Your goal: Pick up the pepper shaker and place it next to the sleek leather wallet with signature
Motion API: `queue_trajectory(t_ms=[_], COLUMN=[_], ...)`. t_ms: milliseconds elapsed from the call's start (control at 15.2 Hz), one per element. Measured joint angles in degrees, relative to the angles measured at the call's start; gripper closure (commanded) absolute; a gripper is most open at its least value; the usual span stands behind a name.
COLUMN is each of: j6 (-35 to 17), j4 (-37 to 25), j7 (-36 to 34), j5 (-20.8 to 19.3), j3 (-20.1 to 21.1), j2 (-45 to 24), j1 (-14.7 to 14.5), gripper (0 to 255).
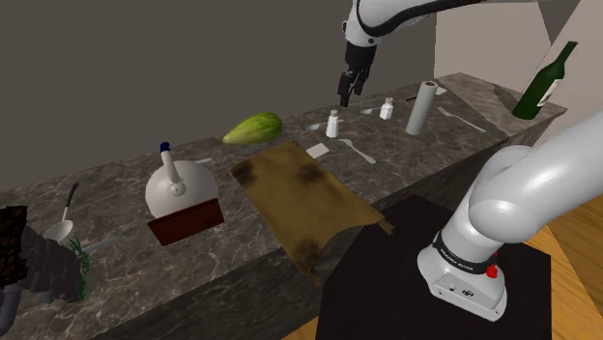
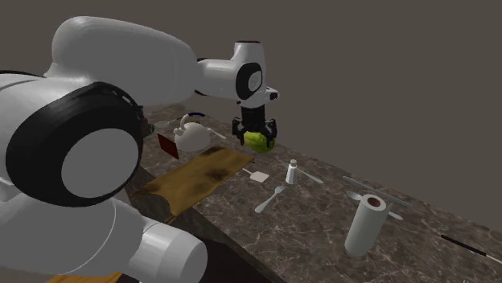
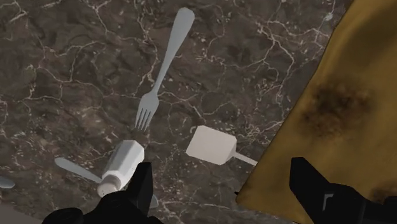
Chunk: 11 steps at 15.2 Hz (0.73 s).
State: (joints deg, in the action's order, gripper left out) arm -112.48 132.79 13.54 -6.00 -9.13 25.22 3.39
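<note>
Pepper shaker [image 1: 333,123] stands upright on the dark marble counter [image 1: 416,159], long axis vertical, narrow cap end up. The second exterior view gives the same posture [image 2: 292,171]. In the wrist view the shaker [image 3: 122,164] is seen obliquely from above, with its cap end nearest the camera. It sits just outside the left finger, not between the fingers. Gripper [image 1: 346,95] hangs above the shaker, apart from it. The wrist view shows the fingers spread wide with nothing between them but counter [image 3: 221,167]. Wallet [image 1: 186,221], a red-brown slab, stands on edge against a white kettle [image 1: 179,185], well apart from the shaker. A brown cloth [image 1: 304,198] lies between them and drapes over the counter's front edge. The shoulder view adds a second white shaker [image 1: 387,108], a paper towel roll [image 1: 419,106], a green squash [image 1: 253,127] and a green bottle [image 1: 546,82]. The second exterior view puts the gripper [image 2: 256,135] in front of the squash, with the wallet [image 2: 168,145] beside the kettle [image 2: 191,135]. The wrist view resolves a fork [image 3: 162,70], tines toward the shaker, and a small white spatula [image 3: 213,145] between the shaker and the cloth [image 3: 331,114].
</note>
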Motion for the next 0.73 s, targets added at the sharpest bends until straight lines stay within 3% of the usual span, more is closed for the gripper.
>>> queue_trajectory(t_ms=[726], j6=[-11.7], j4=[-9.43], j7=[13.35], j5=[1.23], j3=[-6.29], j2=[-21.81], j1=[1.25], gripper=[0])
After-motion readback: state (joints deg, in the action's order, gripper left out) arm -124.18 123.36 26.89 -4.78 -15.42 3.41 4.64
